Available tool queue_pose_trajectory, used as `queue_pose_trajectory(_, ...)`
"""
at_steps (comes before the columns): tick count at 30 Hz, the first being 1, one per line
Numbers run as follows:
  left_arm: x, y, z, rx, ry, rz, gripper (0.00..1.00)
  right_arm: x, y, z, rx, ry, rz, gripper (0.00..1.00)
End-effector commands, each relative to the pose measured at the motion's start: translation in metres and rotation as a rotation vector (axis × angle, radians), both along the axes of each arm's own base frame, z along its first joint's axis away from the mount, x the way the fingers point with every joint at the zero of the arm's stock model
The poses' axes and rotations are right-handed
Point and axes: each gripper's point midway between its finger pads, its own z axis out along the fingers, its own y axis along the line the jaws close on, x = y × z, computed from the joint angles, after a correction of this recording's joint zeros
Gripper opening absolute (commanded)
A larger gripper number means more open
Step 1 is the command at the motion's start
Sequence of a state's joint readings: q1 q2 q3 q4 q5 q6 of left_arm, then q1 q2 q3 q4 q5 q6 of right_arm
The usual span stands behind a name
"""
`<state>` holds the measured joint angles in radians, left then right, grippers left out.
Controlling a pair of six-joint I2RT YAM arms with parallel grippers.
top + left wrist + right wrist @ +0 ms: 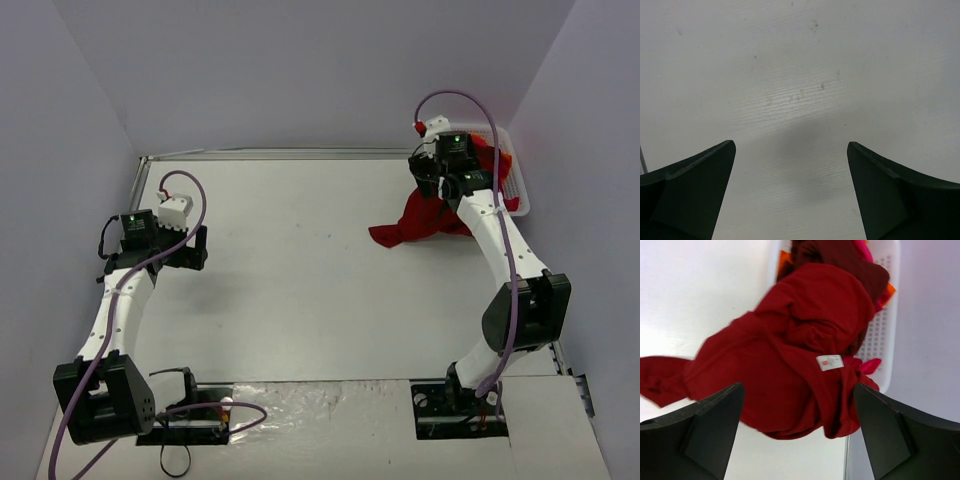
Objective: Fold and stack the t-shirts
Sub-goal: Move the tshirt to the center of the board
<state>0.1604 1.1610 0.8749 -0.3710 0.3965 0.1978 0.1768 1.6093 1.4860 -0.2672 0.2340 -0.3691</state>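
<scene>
Two claws in play, both spread wide and both empty. Nearest, at the left: left gripper [790,145] hangs over bare table [800,75], jaws at full spread, nothing between them but white surface; sits well apart from any cloth. Farther off, at the right: right gripper [799,386] hovers just above the dark red t-shirt [790,335], jaws wide, no fold pinched between them. Lies straight under and ahead of that claw, crumpled, white label [830,362] showing near the right finger. Spills half out of the white mesh basket [885,330]: bulk heaped over the rim on the table side, one loose end trailing flat on the table toward the left. Long axis, then, from the basket at the far right corner leftward toward the table's middle. Clearly within the right arm's reach; left arm across the table, far from it. Farthest: inside the basket, under and behind the draped shirt, the other t-shirts [845,260] bunched together, darker red with scraps of orange and pink, count not tellable. Likely calls for a pinch on the heaped part and a pull leftward to clear the rim.
</scene>
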Motion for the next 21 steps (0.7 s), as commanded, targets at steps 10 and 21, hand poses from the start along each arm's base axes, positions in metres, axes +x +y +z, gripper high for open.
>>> queue_pose_trajectory(10,0.008,0.001,0.020,0.005,-0.038,-0.018,0.94,0.023,-0.069,-0.041,0.011,0.021,-0.230,0.87)
queue_pose_trajectory(21,0.008,0.002,0.017,0.006,-0.028,-0.019,0.94,0.031,-0.120,-0.085,0.078,0.095,-0.323,0.68)
